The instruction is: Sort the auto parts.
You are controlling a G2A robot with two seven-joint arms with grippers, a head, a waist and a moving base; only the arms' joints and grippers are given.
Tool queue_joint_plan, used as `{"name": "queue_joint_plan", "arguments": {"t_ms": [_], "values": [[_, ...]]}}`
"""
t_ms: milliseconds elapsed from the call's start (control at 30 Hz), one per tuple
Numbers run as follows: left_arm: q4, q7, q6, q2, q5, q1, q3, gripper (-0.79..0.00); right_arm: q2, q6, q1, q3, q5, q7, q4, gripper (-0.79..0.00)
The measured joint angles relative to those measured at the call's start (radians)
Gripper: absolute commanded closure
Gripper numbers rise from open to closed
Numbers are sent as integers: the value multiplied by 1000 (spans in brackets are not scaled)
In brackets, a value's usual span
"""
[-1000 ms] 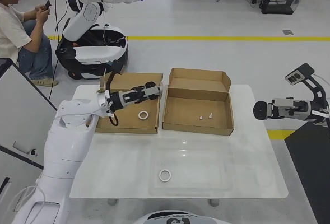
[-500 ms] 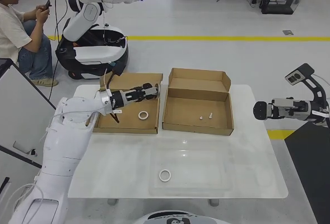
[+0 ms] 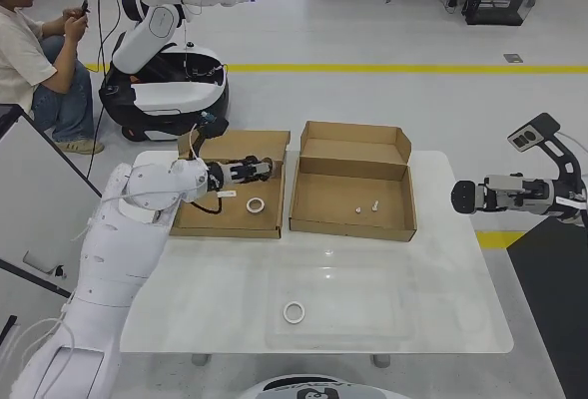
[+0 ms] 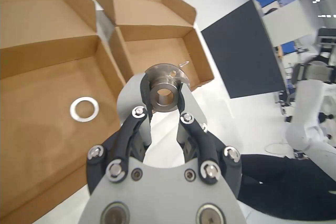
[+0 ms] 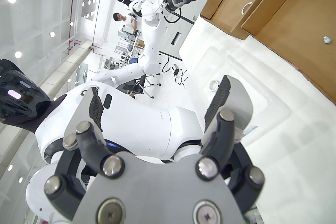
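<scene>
My left gripper point(image 3: 266, 168) hangs over the far part of the left cardboard box point(image 3: 224, 221) and is shut on a metal flanged bushing point(image 4: 163, 97). A flat metal ring point(image 3: 251, 206) lies on that box's floor, a little nearer than the gripper. The right cardboard box point(image 3: 338, 195) holds two small bolts point(image 3: 359, 210). Another white ring point(image 3: 288, 313) lies in a clear tray point(image 3: 373, 304) near the table's front. My right gripper point(image 3: 460, 197) stands open off the table's right edge, nothing between its fingers.
Both boxes stand side by side at the back of the white table point(image 3: 453, 279), lids folded back. A second white robot point(image 3: 164, 80) is parked behind the table. A dark floor mat point(image 3: 563, 299) lies to the right.
My left gripper has drawn back leftward from the wall between the boxes to above the left box, still holding the bushing. The right arm has kept still.
</scene>
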Motion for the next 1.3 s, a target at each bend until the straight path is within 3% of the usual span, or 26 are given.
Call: {"name": "queue_joint_plan", "arguments": {"t_ms": [200, 500, 900, 1300], "values": [[20, -54, 84, 1, 259, -21, 107, 0, 0, 0, 0, 0, 0, 0, 0, -785], [69, -36, 186, -11, 437, -57, 195, 0, 0, 0, 0, 0, 0, 0, 0, -785], [205, -35, 245, -44, 600, -154, 312, 0, 0, 0, 0, 0, 0, 0, 0, -785], [352, -34, 257, -89, 650, -207, 403, 0, 0, 0, 0, 0, 0, 0, 0, -785]]}}
